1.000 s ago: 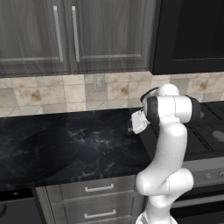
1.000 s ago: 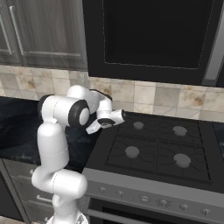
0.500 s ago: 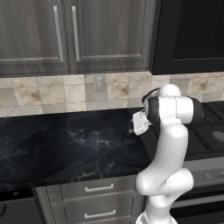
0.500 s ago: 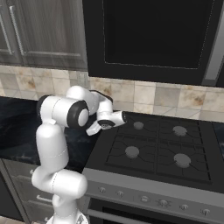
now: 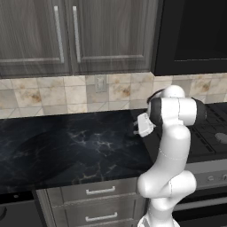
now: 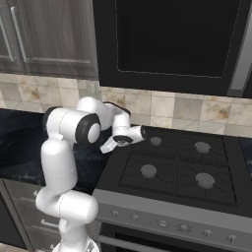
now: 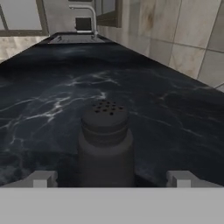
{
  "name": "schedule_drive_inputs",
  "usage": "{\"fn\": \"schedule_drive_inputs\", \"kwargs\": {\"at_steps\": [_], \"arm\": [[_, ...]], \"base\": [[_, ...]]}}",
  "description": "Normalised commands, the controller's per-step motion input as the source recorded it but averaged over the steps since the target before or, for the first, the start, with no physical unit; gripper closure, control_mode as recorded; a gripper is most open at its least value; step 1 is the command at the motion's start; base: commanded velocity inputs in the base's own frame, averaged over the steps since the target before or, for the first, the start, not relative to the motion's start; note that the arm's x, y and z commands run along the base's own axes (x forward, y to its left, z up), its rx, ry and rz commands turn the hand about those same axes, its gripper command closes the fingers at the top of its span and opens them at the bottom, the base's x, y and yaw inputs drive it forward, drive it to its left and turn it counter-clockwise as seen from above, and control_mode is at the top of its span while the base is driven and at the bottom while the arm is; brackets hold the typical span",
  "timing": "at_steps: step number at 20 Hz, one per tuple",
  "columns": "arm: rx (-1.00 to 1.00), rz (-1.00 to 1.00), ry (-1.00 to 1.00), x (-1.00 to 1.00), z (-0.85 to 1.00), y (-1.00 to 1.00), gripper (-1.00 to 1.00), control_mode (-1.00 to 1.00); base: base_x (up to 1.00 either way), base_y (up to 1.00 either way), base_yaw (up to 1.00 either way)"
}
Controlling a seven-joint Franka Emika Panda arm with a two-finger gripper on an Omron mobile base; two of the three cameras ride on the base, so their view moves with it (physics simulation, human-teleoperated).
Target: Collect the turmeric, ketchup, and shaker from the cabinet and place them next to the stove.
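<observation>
My gripper has its 2 finger tips spread wide, 1 at each side of the shaker, and I see a gap between each tip and the shaker's body, so nothing is clamped. The shaker stands upright on the black marble counter, its rounded, perforated top facing my hand camera.

From the right base view I see the gripper low over the counter just beside the left edge of the stove, with the hand pointing back toward the arm's left. In the left base view the hand sits at the same seam, where the counter meets the stove. I cannot clearly make out the shaker in either base view; in the left one it is dark against the dark counter.

Above the counter the cabinet hangs with both doors closed, 2 silver bar handles side by side. A tiled backsplash runs below it.
</observation>
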Motion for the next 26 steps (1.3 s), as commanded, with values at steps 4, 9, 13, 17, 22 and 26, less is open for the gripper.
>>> {"fn": "schedule_drive_inputs", "kwargs": {"at_steps": [4, 9, 13, 17, 22, 26], "arm": [[0.0, 0.0, 0.0, 0.0, 0.0, -0.25, -1.0, -1.0], [0.0, 0.0, 0.0, 0.0, 0.01, -0.24, -1.0, -1.0], [0.0, 0.0, -0.03, -0.27, 0.22, -0.03, -1.0, -1.0], [0.0, -0.01, -0.03, -0.56, 0.35, 0.0, -1.0, -1.0], [0.0, -0.02, -0.02, -0.7, 0.42, 0.0, -1.0, -1.0], [0.0, -0.04, 0.0, -0.75, 0.47, 0.0, -1.0, -1.0]], "base": [[0.0, 0.0, 0.0], [0.0, 0.0, 0.0], [0.0, 0.0, 0.0], [0.0, 0.0, 0.0], [0.0, 0.0, 0.0], [0.0, 0.0, 0.0]]}}
